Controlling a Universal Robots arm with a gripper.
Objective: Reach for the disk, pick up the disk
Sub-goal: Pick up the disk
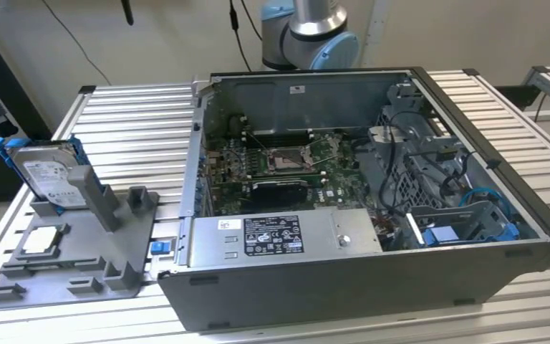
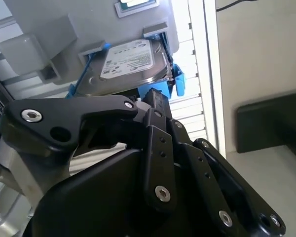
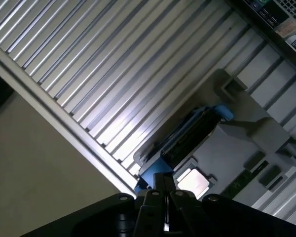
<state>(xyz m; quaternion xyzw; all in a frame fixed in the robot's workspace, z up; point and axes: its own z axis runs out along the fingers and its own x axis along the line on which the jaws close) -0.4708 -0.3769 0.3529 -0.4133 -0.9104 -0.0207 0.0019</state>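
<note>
The disk (image 1: 48, 178) stands on edge in a grey holder (image 1: 74, 261) at the exterior view's left: silver metal, a white label, a bright blue frame. My gripper (image 1: 3, 132) hangs at that view's far left edge, right at the top corner of the blue frame. In the first wrist view the gripper (image 3: 164, 177) has its fingers drawn together against the end of the frame, and the disk (image 3: 187, 134) runs away from them edge-on. The second wrist view shows the disk's label face (image 2: 130, 59) just beyond the gripper (image 2: 157, 98). The disk rests in its slot.
A small square silver chip (image 1: 41, 241) lies flat on the holder, close to the disk. An open computer case (image 1: 371, 287) with a large grey labelled box (image 1: 285, 233) stands to the exterior view's right. The slatted metal table (image 1: 132, 122) ends close behind the disk.
</note>
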